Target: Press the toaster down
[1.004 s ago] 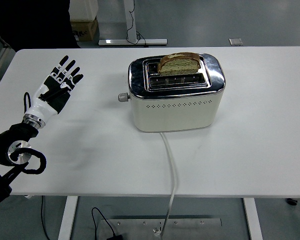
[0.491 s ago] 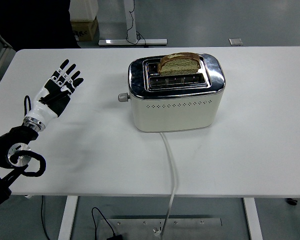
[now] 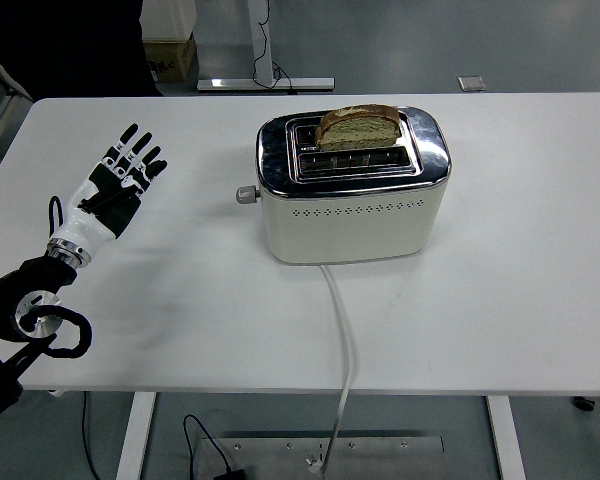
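We see the cream-bodied toaster with a polished chrome top (image 3: 352,190) standing near the middle of the white table (image 3: 520,270), somewhat toward its far side. Its long perforated side faces us. A thick slice of brown-crusted bread (image 3: 358,126) stands upright in the rear slot, its upper half above the chrome, while the front slot shows only its dark opening. On the toaster's left end we make out the small grey lever knob (image 3: 245,195) sticking out sideways; it sits high on that end, just below the chrome edge. A white power cord (image 3: 342,340) leaves the base of the near side and runs across the table toward us, then drops over the near edge to the floor.

Well apart from the toaster, over the table's left part, we find the left hand (image 3: 113,187), black and white, with its fingers (image 3: 140,152) stretched out and slightly fanned, holding nothing, pointing up and to the right. Its black arm comes in from the lower left corner.

Beyond the table's far edge we see a grey floor, a cardboard box (image 3: 168,55) at the upper left and the white foot of another table frame (image 3: 265,82).
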Motion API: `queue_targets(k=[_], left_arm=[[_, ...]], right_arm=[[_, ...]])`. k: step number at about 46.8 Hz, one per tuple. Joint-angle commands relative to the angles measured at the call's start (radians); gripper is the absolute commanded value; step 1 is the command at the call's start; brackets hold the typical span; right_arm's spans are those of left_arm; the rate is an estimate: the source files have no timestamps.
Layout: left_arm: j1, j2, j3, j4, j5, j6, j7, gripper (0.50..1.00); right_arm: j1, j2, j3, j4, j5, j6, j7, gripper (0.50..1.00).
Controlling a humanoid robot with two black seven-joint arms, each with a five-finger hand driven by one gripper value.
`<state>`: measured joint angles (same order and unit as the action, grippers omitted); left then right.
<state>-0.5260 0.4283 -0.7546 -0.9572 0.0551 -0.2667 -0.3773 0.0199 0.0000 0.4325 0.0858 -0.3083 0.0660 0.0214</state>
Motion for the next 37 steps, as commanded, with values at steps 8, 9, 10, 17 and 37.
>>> queue_targets(k=[8,9,10,17,37], left_arm=[[0.0,0.001,0.0,0.0,0.0,0.003,0.002,1.0],[0.0,0.001,0.0,0.0,0.0,0.004,0.003,1.0],[0.0,0.001,0.001,0.0,0.0,0.006,0.003,1.0],[-0.005,0.009,0.006,-0.003,0.002,0.015,0.006,1.0],[-0.043,0.121,0.024,-0.058,0.046,0.015,0.135,1.0]], right_arm=[[0.0,0.0,0.0,0.0,0.001,0.0,0.0,1.0],[0.0,0.0,0.0,0.0,0.0,0.0,0.0,1.0],[0.0,0.0,0.0,0.0,0.0,0.0,0.0,0.998],[0.0,0.0,0.0,0.0,0.0,0.0,0.0,0.998],[0.0,0.0,0.0,0.0,0.0,0.0,0.0,0.998]])
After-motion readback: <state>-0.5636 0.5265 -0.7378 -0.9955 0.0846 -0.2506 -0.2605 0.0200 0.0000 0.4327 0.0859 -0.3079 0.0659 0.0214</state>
